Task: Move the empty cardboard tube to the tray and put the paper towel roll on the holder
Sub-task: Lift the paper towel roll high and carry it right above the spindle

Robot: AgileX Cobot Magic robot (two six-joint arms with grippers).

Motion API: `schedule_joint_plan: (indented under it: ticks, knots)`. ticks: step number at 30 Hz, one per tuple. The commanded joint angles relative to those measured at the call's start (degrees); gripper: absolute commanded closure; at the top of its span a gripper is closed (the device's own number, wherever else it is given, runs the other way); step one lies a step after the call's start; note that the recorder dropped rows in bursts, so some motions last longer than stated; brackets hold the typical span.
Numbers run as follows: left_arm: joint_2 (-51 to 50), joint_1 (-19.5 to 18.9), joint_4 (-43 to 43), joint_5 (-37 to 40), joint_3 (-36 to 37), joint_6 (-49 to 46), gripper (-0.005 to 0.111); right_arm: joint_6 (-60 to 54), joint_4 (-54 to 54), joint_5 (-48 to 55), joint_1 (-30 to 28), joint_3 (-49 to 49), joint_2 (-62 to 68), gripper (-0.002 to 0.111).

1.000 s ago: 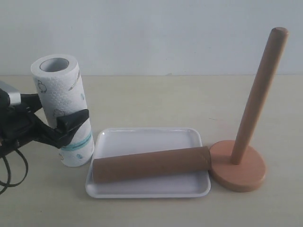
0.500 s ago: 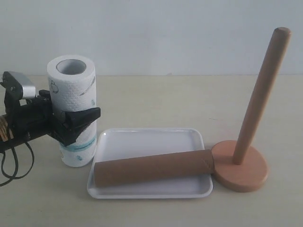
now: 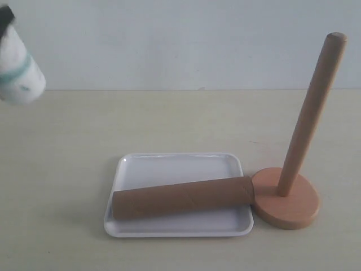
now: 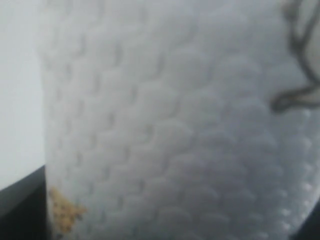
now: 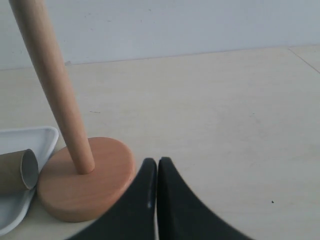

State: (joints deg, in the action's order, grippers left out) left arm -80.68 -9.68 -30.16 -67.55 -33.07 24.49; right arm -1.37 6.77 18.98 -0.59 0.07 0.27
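The paper towel roll (image 3: 18, 69) hangs tilted in the air at the far top left, teal band showing, well above the table. It fills the left wrist view as the embossed roll (image 4: 170, 125), and one of my left gripper's dark fingers (image 4: 20, 210) shows at its edge, so that gripper is shut on it. The empty cardboard tube (image 3: 183, 197) lies lengthwise in the white tray (image 3: 175, 162), one end against the holder (image 3: 285, 199). My right gripper (image 5: 157, 164) is shut and empty, close to the holder's base (image 5: 85, 177); it is out of the exterior view.
The holder's pole (image 3: 311, 107) stands tall and leans slightly right, its rounded top bare. The tray's corner (image 5: 25, 137) and the tube's open end (image 5: 27, 170) touch the base. A pale wall runs behind the beige table.
The roll was lifted off the table beside the tray and swung up to the top left corner. The left arm has left the exterior view. Tube, tray and holder stayed put.
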Motion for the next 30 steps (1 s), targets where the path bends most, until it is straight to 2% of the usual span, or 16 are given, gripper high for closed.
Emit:
schedule_joint_plan:
  ticks: [1,3,5,8,12,14,18,19,20,21,22,24,26,30]
  knots:
    - [13.1,-0.4,-7.6,3.0,-0.9,3.9,0.101,0.0,0.1,-0.6,-0.4,-0.1,-0.3,0.108]
    - [17.5,-0.4,-20.5,9.3,-2.6,6.2,0.101,0.0,0.1,-0.6,-0.4,-0.1,-0.3,0.108]
    - [20.0,-0.3,-27.9,13.1,-3.5,13.0,0.101,0.0,0.1,-0.6,-0.4,-0.1,-0.3,0.108]
    - [20.9,0.3,-30.2,15.0,-3.5,25.8,0.103,0.0,0.1,-0.6,-0.4,-0.1,-0.3,0.108]
    - [20.0,1.8,-31.9,13.8,-3.5,30.1,0.103,0.0,0.1,-0.6,-0.4,-0.1,-0.3,0.108]
    - [19.7,5.6,-30.2,13.3,-4.6,30.8,0.103,0.0,0.1,-0.6,-0.4,-0.1,-0.3,0.108]
    - [17.7,18.8,-29.2,17.5,-16.2,40.5,0.103,0.0,0.1,-0.7,-0.4,-0.1,-0.3,0.108]
    - [16.6,24.7,-30.1,20.9,-21.3,42.0,0.103,0.0,0.1,-0.5,-0.4,-0.1,-0.3,0.108]
    - [15.3,32.3,-33.5,26.8,-27.1,42.0,0.103,0.0,0.1,-0.5,-0.4,-0.1,-0.3,0.108]
    - [14.7,35.6,-35.1,29.7,-29.9,42.0,0.103,0.0,0.1,-0.5,-0.4,-0.1,-0.3,0.108]
    - [13.5,42.1,-37.6,35.9,-33.9,42.0,0.103,0.0,0.1,-0.5,-0.4,-0.1,-0.3,0.108]
    - [11.0,51.6,-38.2,47.7,-40.7,40.4,0.103,0.0,0.1,-0.5,-0.4,-0.1,-0.3,0.108]
    - [7.0,56.5,-38.2,55.9,-48.0,39.5,0.103,0.0,0.1,-0.5,-0.4,-0.1,-0.3,0.108]
    - [-1.1,59.6,-38.2,58.1,-59.4,44.4,0.103,0.0,0.1,-0.5,-0.4,-0.1,-0.3,0.108]
